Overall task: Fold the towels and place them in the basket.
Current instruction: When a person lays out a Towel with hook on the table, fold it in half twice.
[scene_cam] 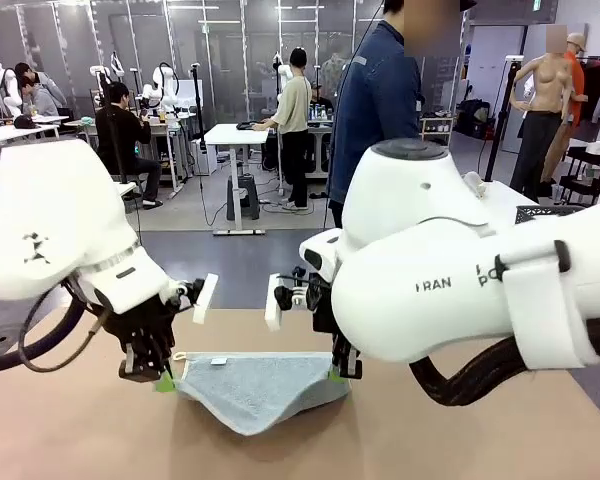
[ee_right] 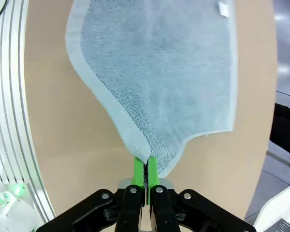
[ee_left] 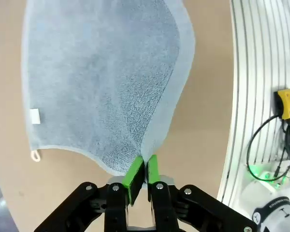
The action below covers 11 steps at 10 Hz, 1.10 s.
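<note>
Left end effector (scene_cam: 163,380) and right end effector (scene_cam: 337,375) are each pinched shut on one corner of the same pale blue-grey rectangular terry towel (scene_cam: 255,390). In each wrist view the green pads (ee_left: 135,170) (ee_right: 139,166) are squeezed onto a corner with cloth between them. Both hang low over the tan counter (scene_cam: 80,430), at about the same height.

The towel's long axis runs left to right between the two arms, across the robot's front. Its far edge, with a small white label (scene_cam: 219,361) and a hanging loop (ee_left: 35,155), sits just beyond the held corners and close to the left arm. The slack middle sags in a rounded belly toward the robot's side and appears to rest on the counter.

Neither arm is nearer, as each already has its own corner. The fold looks partly made. The coming move likely depends on carrying both corners away from the robot together, so that they land level on the labelled edge. If one arm runs ahead, the fold will probably come out skewed.
</note>
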Available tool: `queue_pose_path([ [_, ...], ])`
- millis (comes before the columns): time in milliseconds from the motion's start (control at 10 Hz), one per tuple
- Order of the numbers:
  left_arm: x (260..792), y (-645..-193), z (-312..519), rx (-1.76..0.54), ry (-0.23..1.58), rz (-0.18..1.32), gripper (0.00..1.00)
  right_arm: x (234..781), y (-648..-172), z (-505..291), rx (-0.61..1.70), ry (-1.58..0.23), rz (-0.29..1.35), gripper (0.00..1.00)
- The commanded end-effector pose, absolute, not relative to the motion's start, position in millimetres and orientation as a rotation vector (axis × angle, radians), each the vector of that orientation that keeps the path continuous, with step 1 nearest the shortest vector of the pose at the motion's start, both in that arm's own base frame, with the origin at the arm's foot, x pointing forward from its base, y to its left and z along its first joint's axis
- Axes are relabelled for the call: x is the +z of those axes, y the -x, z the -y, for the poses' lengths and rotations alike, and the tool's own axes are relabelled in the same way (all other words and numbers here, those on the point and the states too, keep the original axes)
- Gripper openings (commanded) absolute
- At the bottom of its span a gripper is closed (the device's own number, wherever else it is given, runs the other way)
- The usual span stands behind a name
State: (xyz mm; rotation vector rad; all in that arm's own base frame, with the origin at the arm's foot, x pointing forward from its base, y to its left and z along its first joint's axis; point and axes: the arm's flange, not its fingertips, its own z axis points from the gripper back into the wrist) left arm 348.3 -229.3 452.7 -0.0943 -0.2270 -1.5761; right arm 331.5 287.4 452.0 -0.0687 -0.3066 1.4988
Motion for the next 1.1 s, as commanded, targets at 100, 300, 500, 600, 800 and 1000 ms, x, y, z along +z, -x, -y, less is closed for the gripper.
queue_pose_path([
  [100, 468.5, -360.5, 235.4, -1.552, 0.083, 0.220, 0.00, 456.1, -353.6, -282.1, 1.485, 0.059, 0.299, 0.00],
  [300, 474.3, -378.7, 239.4, -1.523, 0.072, 0.185, 0.00, 456.3, -374.4, -282.8, 1.481, 0.054, 0.256, 0.00],
  [500, 469.6, -408.8, 245.2, -1.474, 0.084, 0.131, 0.00, 451.1, -403.4, -288.4, 1.477, 0.007, 0.208, 0.00],
  [600, 461.3, -431.0, 245.5, -1.435, 0.105, 0.099, 0.00, 443.1, -425.8, -292.1, 1.463, -0.018, 0.184, 0.00],
  [800, 449.2, -468.5, 240.8, -1.381, 0.155, 0.058, 0.00, 428.9, -464.3, -294.7, 1.440, -0.065, 0.125, 0.00],
  [1000, 430.3, -506.0, 230.5, -1.319, 0.175, 0.048, 0.00, 416.8, -505.3, -294.5, 1.399, -0.066, 0.105, 0.00],
])
